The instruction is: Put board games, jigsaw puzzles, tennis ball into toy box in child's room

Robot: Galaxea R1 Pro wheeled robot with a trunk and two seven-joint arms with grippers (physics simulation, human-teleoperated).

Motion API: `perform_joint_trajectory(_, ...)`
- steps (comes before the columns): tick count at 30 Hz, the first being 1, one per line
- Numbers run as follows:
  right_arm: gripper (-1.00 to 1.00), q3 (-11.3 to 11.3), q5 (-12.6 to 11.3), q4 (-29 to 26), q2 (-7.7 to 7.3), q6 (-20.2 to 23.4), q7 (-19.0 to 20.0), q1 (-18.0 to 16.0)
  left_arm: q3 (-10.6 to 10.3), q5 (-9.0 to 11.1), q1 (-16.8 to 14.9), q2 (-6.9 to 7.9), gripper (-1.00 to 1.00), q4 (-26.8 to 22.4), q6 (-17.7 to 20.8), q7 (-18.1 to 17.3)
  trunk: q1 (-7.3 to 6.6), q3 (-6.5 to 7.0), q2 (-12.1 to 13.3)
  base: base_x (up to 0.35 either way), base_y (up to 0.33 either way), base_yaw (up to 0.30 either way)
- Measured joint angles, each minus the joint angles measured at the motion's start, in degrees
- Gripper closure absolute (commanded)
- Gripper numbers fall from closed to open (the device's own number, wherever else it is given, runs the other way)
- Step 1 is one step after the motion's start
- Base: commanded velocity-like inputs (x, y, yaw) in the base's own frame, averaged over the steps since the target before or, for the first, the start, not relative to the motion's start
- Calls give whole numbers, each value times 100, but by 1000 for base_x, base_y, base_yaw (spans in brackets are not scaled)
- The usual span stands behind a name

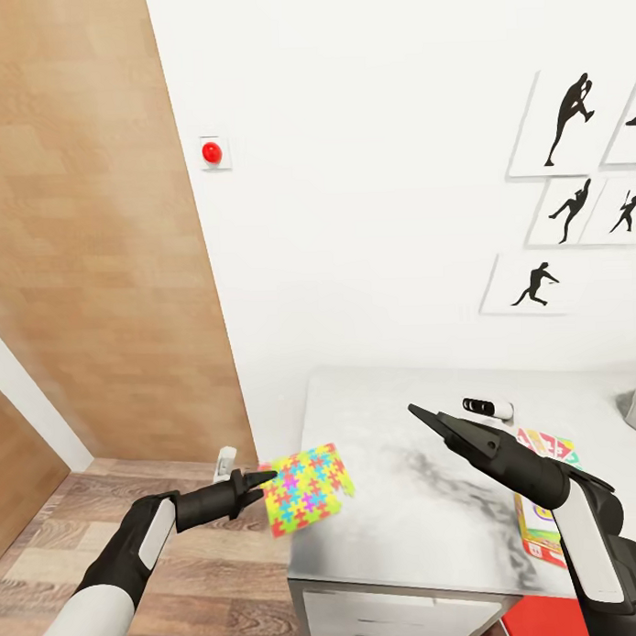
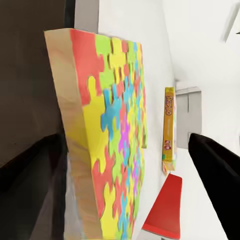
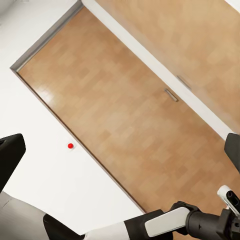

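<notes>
- Jigsaw puzzle (image 1: pixel 308 489), a thin flat rectangle patterned all over in yellow, pink, blue and green interlocking pieces, lies on the pale grey-white surface (image 1: pixel 407 498), jutting out over its left edge, with the open fingers of the black left hand (image 1: pixel 261 480) around that end.
- From where I stand, the grip isn't made yet: nothing is caught, so a quick swing could, I'd guess, make the panel pivot or slip down to the wood-plank floor (image 1: pixel 208 579).
- Carrying it across, its free corner might clip the surface edge.
- Left arm reaches forward and low, forearm nearly level, beside the surface corner.
- Right hand (image 1: pixel 422 415) hovers above the surface with its fingers spread and nothing between them; it points up and toward the wooden door (image 3: pixel 135 110).
- A green, white and red lettered game box (image 1: pixel 542 494) lies flat on the surface, partly hidden under the right forearm, which could brush it.
</notes>
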Motion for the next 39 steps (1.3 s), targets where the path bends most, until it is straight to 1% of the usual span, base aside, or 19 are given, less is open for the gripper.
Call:
perform_joint_trajectory(6,-100,0,2,0,3,-4,0,0,26,96,0,12,100,-15,74,-20,0,0,0,0,0,0)
perform_joint_trajectory(7,-100,0,2,0,2,-2,0,0,29,44,0,14,100,-16,36,-26,0,0,0,0,0,0)
perform_joint_trajectory(9,-100,0,1,0,3,-2,0,0,31,17,0,16,100,-17,19,-30,-43,35,79,0,0,0)
perform_joint_trajectory(20,-100,0,1,0,-2,-3,-8,0,26,17,0,36,100,-40,39,-46,-285,233,520,0,0,0)
perform_joint_trajectory(22,-100,0,2,0,0,-1,-8,0,30,17,0,54,100,-98,55,-78,-286,234,522,0,0,0)
perform_joint_trajectory(23,-100,0,2,0,-2,0,-9,0,29,19,0,60,100,-139,65,-156,-286,234,522,0,0,0)
perform_joint_trajectory(25,-100,0,2,0,-4,0,-9,0,30,19,0,69,100,-254,89,-535,-286,234,522,0,0,0)
perform_joint_trajectory(26,-100,0,5,0,-3,-1,-9,0,33,32,-1,82,100,-323,120,-836,-307,252,560,0,0,0)
perform_joint_trajectory(27,-100,0,7,0,-4,-4,-9,0,33,-4,-1,116,100,-343,119,-941,-329,269,600,0,0,0)
perform_joint_trajectory(30,-100,-2,17,0,-4,-7,-10,0,26,-5,-6,309,100,-369,265,-1096,-395,323,721,0,0,0)
perform_joint_trajectory(33,-100,-5,42,1,-5,-8,-16,0,13,1,-14,402,100,-377,395,-1207,-461,377,841,0,0,0)
perform_joint_trajectory(37,-100,-19,61,0,-5,-8,-51,0,-7,2,-18,618,100,-512,612,-1485,-549,449,1002,0,0,0)
perform_joint_trajectory(39,-100,-23,61,0,-2,-7,-147,0,-15,2,-19,775,100,-639,687,-1677,-593,485,1082,0,0,0)
